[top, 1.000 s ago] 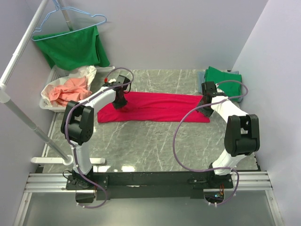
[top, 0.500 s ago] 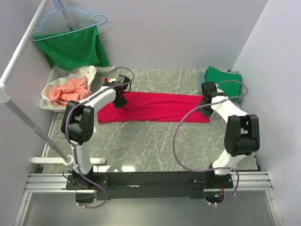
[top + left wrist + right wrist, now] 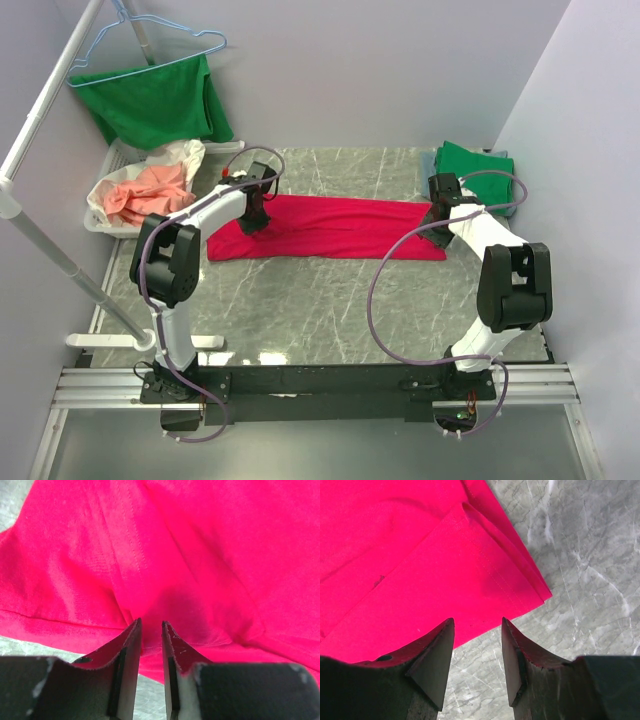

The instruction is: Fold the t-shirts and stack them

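Where the top view hides this, right fingers (image 3: 436,652) spread at red t-shirt (image 3: 395,555); left fingers (image 3: 129,652) narrow, grip unclear.

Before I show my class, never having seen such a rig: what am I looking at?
Two robot arms, each with a two-finger gripper, stand at a grey marble-patterned table. The wide picture looks down from above; the two close-ups come from cameras on the wrists. A bright red t-shirt lies folded into a long strip. The left gripper is down on its left end, fingers nearly together; whether it pinches cloth is unclear. The right gripper hangs open over the right corner, holding nothing. A folded green t-shirt lies far right.
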